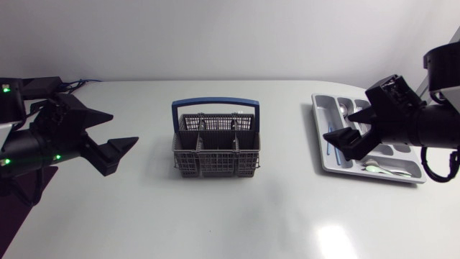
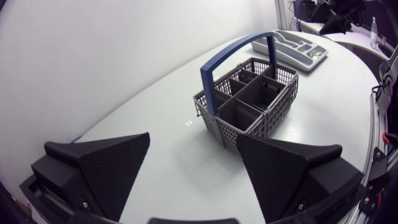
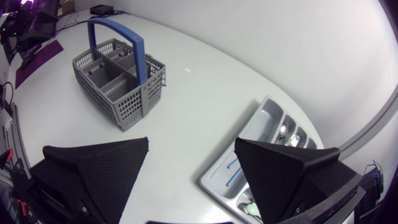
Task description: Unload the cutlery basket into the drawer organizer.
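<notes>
basket (image 1: pixel 214 147) at centre frame is looking empty; cutlery (image 1: pixel 377 169) is lying in organizer (image 1: pixel 317 124) at right. we are holding left gripper (image 1: pixel 123 129) and right gripper (image 1: pixel 338 124) spread, empty. unloading seemingly done.

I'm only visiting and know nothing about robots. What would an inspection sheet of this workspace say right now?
Surface: white table, glossy, with patches of glare.
Job's things: grey cutlery basket with a blue handle, mid-table, no cutlery visible inside; drawer organizer on the right, holding some cutlery.
Clutter: black box at the back left of the table.
Grippers: left gripper open, empty, beside the basket; right gripper open, empty, over the organizer.
Cables: black cable looped at the right arm.
Surroundings: metal frame and other equipment beyond the table on the right.
</notes>
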`<state>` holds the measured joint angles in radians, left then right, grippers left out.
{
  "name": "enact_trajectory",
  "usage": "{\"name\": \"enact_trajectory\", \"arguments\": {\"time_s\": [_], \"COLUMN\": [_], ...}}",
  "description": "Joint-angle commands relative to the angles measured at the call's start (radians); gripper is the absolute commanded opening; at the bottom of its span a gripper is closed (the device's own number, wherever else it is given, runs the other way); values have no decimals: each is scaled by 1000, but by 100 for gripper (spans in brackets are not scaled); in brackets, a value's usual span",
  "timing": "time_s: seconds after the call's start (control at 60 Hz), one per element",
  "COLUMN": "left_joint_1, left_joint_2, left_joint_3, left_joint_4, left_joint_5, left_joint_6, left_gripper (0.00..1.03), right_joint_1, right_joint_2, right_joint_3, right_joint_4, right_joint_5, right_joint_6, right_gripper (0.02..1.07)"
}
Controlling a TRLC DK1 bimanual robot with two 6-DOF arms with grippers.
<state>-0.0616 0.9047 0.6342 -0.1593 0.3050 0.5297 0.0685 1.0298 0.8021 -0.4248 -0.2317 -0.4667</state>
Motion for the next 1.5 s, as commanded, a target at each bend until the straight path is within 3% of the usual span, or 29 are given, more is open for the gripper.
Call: {"name": "enact_trajectory", "arguments": {"time_s": [0.0,0.167,0.317,0.533,1.483], "left_joint_1": [29,28,-21,-14,62], "left_joint_2": [-79,-248,-323,-459,-905], "left_joint_3": [-50,-117,-159,-258,-634], "left_joint_4": [21,69,55,104,159], "left_joint_5": [-9,-83,-133,-150,-305], "left_joint_6": [-80,-189,-200,-238,-530], "left_gripper": [99,99,99,99,99], "right_joint_1": [-7,-3,10,-12,-68], "right_joint_2": [-70,-246,-409,-591,-1024], "right_joint_3": [-50,-146,-228,-309,-796], "right_joint_4": [11,47,61,30,420], "right_joint_5": [38,146,213,221,232], "right_joint_6": [37,60,63,66,462], "right_gripper": [102,102,102,102,102]}}
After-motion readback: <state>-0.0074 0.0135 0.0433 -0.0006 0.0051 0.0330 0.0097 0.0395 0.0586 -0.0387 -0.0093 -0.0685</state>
